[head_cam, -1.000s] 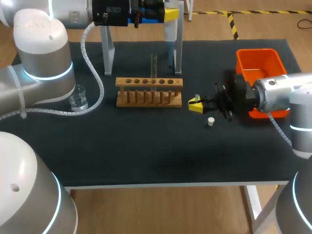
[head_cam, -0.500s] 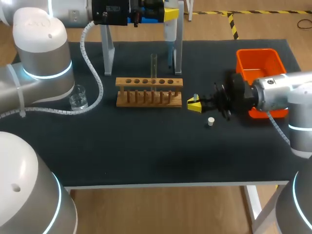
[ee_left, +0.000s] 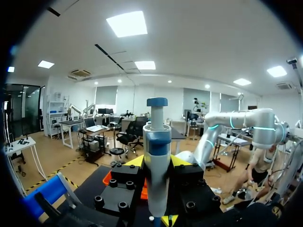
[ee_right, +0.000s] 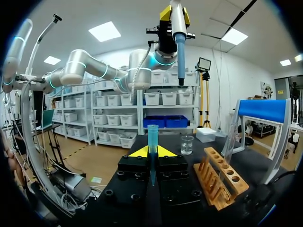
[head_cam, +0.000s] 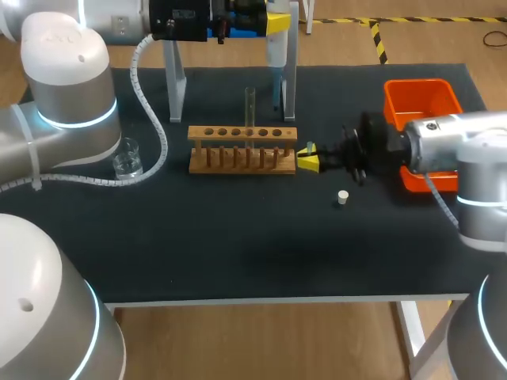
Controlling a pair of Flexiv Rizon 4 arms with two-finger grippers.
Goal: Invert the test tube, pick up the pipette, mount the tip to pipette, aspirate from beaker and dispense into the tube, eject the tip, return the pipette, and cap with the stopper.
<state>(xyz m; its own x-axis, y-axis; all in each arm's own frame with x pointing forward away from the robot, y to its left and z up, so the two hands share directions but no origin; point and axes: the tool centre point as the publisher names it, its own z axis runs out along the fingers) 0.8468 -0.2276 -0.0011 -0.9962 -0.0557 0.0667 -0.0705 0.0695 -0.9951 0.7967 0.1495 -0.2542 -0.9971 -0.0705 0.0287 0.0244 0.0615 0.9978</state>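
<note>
My left gripper (head_cam: 273, 22) is shut on the white and blue pipette (head_cam: 276, 49), holding it upright high over the back of the table. In the left wrist view the pipette (ee_left: 156, 165) stands between the fingers of that gripper (ee_left: 156, 189). My right gripper (head_cam: 307, 160) is shut on a blue-green pipette tip (ee_right: 152, 142), just beside the right end of the wooden rack (head_cam: 242, 148). A clear test tube (head_cam: 249, 107) stands upright in the rack. The beaker (head_cam: 127, 158) sits at the left. A small white stopper (head_cam: 342, 197) lies in front of the right gripper.
An orange bin (head_cam: 424, 99) stands at the right rear, partly behind my right arm. A metal stand (head_cam: 176, 87) rises behind the rack, under the pipette. The left arm's cable hangs down beside the beaker.
My right gripper has moved left with the tip, from near the stopper to the right end of the rack. The left arm and the pipette have kept still.
</note>
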